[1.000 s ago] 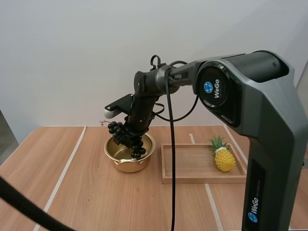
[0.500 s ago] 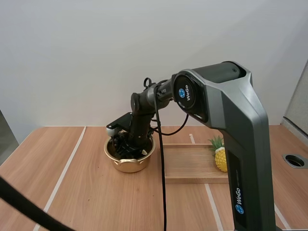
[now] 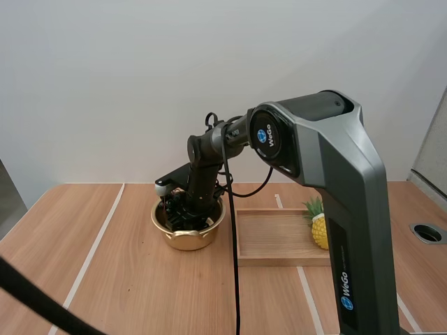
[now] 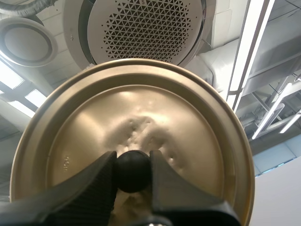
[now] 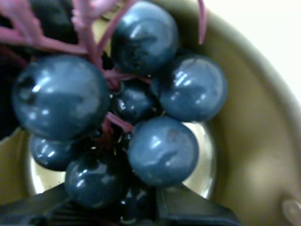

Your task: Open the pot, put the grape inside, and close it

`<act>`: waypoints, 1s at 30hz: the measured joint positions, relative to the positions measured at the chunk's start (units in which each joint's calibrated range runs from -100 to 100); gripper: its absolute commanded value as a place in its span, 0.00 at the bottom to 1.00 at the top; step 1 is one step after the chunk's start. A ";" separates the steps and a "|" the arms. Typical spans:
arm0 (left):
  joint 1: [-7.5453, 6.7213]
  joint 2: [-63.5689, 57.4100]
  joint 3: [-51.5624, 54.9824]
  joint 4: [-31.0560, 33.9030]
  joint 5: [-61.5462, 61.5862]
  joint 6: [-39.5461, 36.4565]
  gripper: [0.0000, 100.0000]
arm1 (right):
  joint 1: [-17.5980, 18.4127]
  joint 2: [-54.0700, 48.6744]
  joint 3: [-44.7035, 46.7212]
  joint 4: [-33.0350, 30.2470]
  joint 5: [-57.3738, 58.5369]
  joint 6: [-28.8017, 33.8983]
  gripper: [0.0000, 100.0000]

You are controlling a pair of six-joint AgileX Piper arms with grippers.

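Observation:
The gold pot (image 3: 187, 237) stands open on the wooden table, left of the tray. My right gripper (image 3: 183, 209) reaches down inside it, shut on the bunch of dark grapes (image 3: 174, 208). From the right wrist, the grapes (image 5: 162, 150) hang with pink stems just over the pot's shiny bottom, inside its gold wall (image 5: 254, 141), and my right gripper (image 5: 136, 207) pinches the bunch's near end. My left gripper (image 4: 132, 163) is shut on the black knob (image 4: 132, 172) of the gold lid (image 4: 141, 117), held up in the air.
A wooden tray (image 3: 279, 259) lies right of the pot, with a toy pineapple (image 3: 320, 229) at its right end. A round hole (image 3: 427, 232) sits in the table's far right. Bare table lies left of and in front of the pot.
My right arm has come down, taking the grapes from above the pot's rim into the pot. Over the last half second it has hardly moved.

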 measured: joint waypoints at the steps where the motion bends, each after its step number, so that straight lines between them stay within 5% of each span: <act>1: 0.00 0.00 0.00 0.00 0.00 0.00 0.00 | 0.00 0.00 0.00 -0.03 0.00 0.48 0.00; 4: 0.00 0.00 0.00 0.00 0.00 0.12 0.00 | 0.00 -0.30 0.00 -0.17 -0.20 1.70 0.23; 10: 0.00 0.00 0.00 0.00 0.00 0.12 0.00 | 0.00 -1.27 -0.44 -1.28 -0.33 2.43 1.00; 30: 0.00 0.00 0.00 0.11 0.00 0.12 0.00 | 0.01 -11.32 -2.09 -0.86 -0.50 2.46 1.00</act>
